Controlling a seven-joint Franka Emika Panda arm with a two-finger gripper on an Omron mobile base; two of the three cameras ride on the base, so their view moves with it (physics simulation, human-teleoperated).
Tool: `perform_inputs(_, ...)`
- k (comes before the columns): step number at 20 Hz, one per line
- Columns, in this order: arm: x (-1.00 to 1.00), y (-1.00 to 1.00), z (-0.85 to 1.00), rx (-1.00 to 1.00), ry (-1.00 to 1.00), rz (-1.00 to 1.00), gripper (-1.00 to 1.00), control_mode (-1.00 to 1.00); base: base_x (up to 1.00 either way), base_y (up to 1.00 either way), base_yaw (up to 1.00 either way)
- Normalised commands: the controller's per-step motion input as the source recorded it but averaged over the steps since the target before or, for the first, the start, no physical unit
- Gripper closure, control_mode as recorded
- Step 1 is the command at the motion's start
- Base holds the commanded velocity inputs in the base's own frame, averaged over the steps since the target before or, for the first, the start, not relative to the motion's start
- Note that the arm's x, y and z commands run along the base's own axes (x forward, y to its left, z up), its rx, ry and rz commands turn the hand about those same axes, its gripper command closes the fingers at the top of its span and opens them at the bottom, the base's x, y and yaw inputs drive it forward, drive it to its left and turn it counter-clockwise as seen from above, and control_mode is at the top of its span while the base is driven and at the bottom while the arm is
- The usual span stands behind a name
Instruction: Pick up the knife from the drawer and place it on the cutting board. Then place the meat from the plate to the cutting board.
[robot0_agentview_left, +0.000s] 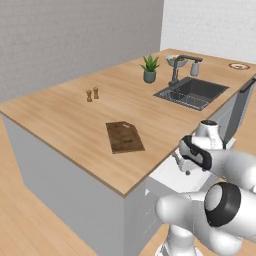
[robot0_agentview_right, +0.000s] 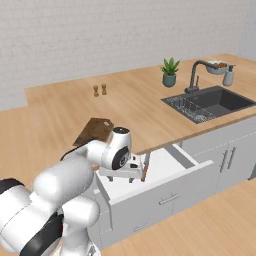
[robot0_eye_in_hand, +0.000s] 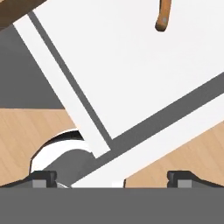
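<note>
Gripper (robot0_eye_in_hand: 112, 175) is spread wide with nothing between the fingertips (robot0_eye_in_hand: 43, 176); you see both tips far apart at the bottom of the hand view. In the right base view your hand hangs over the pulled-out drawer (robot0_agentview_right: 175, 152), low above its white floor, near the left end.

Knife (robot0_agentview_right: 145, 167): in the right base view you get a brown handle standing tilted just right of the hand, inside the drawer. In the hand view only the curved brown handle end (robot0_eye_in_hand: 162, 17) shows at the top edge, over the white drawer floor, well apart from the fingertips. Blade can't be made out.

Cutting board (robot0_agentview_left: 124, 136) lies flat on the wooden counter (robot0_agentview_left: 65, 110), near the front edge above the drawer, bare. From the right base view it sits just behind your arm.

Plate (robot0_agentview_left: 239, 66) with the red rim is at the far end of the counter, past the sink (robot0_agentview_left: 192, 92). Whatever lies on it is too small to tell.
</note>
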Motion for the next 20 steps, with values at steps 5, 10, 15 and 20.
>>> perform_inputs(5, 0.43, -0.4, -0.45, 0.0, 0.04, 0.02, -1.0, -1.0, 0.0, 0.0, 0.0)
perform_inputs(10, 0.57, -0.29, -0.57, 0.0, 0.0, 0.09, -1.0, -1.0, 0.0, 0.0, 0.0)
perform_inputs(15, 0.0, -0.76, -0.57, 0.0, 0.03, 0.09, -1.0, -1.0, 0.0, 0.0, 0.0)
perform_inputs(20, -0.59, -1.0, -0.35, 0.04, 0.03, 0.0, -1.0, -1.0, 0.0, 0.0, 0.0)
